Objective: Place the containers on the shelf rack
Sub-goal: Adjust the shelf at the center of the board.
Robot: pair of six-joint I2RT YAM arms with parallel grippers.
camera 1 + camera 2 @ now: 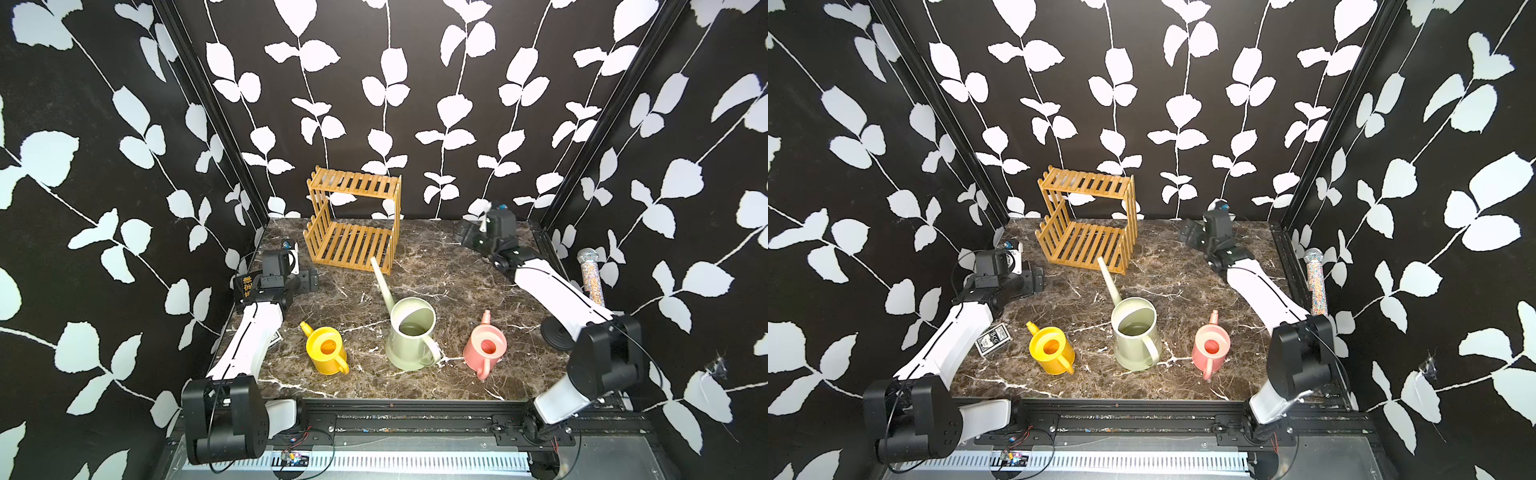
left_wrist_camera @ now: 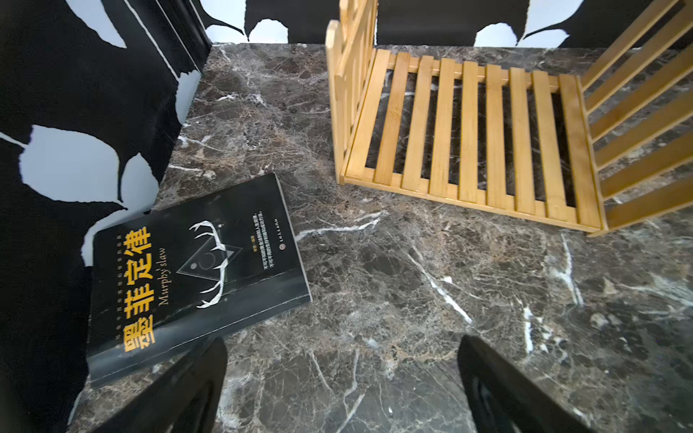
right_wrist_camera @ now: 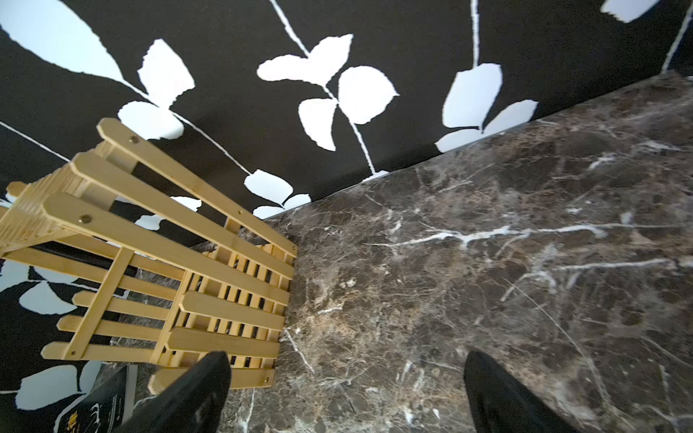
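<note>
Our left gripper [image 2: 343, 360] hangs with its jaws spread wide, only the marble tabletop [image 2: 393, 281] between them. Our right gripper [image 3: 347, 365] is spread just as wide over the same stone. Near the left jaws a black book [image 2: 195, 277] lies flat along the side wall. Between our two grippers, at the back of the table, the bamboo shelf rack [image 1: 353, 220] stands upright. Nearer the front edge, the three watering cans stand in a row on the tabletop: the yellow watering can [image 1: 326, 349] on our left, the pale green watering can [image 1: 411, 336] in the middle with its long spout reaching toward the rack's front corner, and the pink watering can [image 1: 485, 347] on our right. A glittery microphone [image 1: 590, 274] stands by the right wall.
</note>
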